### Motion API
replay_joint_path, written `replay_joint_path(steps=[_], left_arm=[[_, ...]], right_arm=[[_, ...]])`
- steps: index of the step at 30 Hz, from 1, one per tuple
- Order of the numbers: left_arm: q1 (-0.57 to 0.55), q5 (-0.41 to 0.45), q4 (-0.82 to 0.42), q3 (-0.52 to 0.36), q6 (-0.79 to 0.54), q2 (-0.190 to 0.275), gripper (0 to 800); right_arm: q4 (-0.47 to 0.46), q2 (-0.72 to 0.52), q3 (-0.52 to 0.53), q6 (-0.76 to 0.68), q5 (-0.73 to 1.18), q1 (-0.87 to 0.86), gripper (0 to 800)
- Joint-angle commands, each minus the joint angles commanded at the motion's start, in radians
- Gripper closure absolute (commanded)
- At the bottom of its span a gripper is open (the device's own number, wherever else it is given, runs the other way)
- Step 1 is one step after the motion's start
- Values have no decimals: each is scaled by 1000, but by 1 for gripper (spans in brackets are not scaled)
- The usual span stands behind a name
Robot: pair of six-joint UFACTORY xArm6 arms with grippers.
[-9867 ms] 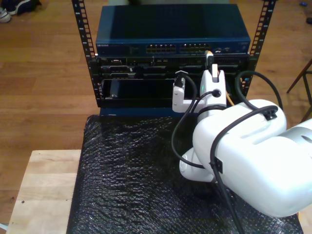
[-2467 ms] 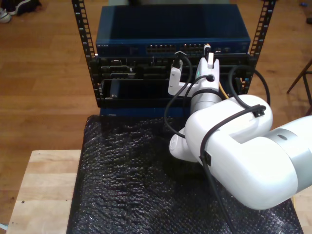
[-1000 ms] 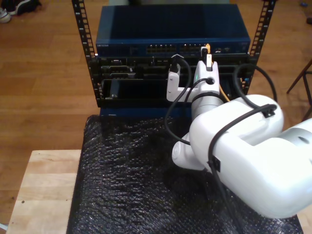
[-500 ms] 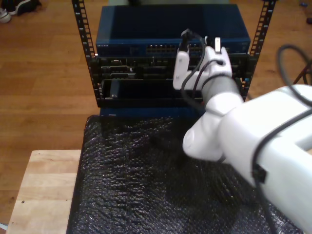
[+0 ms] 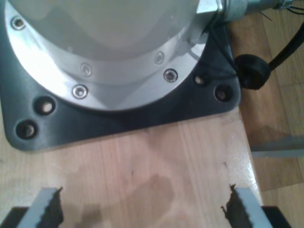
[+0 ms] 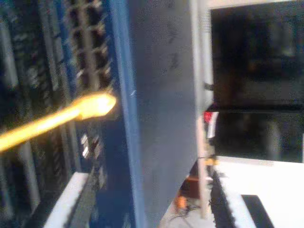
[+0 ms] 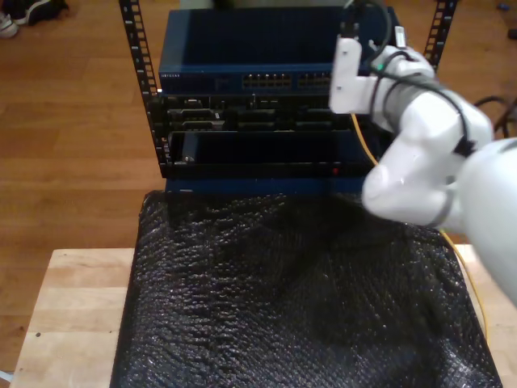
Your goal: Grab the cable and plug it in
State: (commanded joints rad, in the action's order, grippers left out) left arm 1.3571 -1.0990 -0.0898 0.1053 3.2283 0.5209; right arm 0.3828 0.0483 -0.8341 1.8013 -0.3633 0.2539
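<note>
1. Rack (image 7: 145,89) and switch (image 7: 242,48). In the exterior view the raised arm stands over the switch's top. The second wrist view looks along that same blue casing, so this is the second arm. The port row lies ahead of my second claw (image 6: 149,194) and to one side of it.

2. Table (image 5: 166,175). My first claw (image 5: 142,209) hangs over bare wood just short of a dark base plate (image 5: 118,118). Its fingers are apart, with nothing between them.

3. Mat (image 7: 266,307). The black padded sheet lies well below my second claw.

4. Cable (image 7: 363,145). The thin yellow-orange line runs down from the switch face, passes behind the arm and continues along the mat's right-hand edge. In the second wrist view its tip (image 6: 97,104) sits at the port row, ahead of my second claw and apart from it. The fingers of that claw are spread and hold nothing. The picture is blurred, so whether the plug is fully seated cannot be told.

5. Handling, as a judgement.
- Weight: light. The trailing length adds only slight drag.
- Stiffness: limp along its run, firm only at the boot behind the plug.
- Fragility: the clear plug and its latch tab are probably brittle, so avoid squeezing the latch.
- Grip point: the boot, across its flat sides, close to the tip so that it cannot swing.
</note>
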Motion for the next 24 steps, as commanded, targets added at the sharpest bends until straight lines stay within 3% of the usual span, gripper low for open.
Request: replay_joint_path(steps=[10,24], left_arm=[[0,0,0,-2,0,0,0],[0,0,0,-2,0,0,0]], right_arm=[[-130,-144,29,72,425,-155,100],[-126,-232,21,405,830,-462,28]])
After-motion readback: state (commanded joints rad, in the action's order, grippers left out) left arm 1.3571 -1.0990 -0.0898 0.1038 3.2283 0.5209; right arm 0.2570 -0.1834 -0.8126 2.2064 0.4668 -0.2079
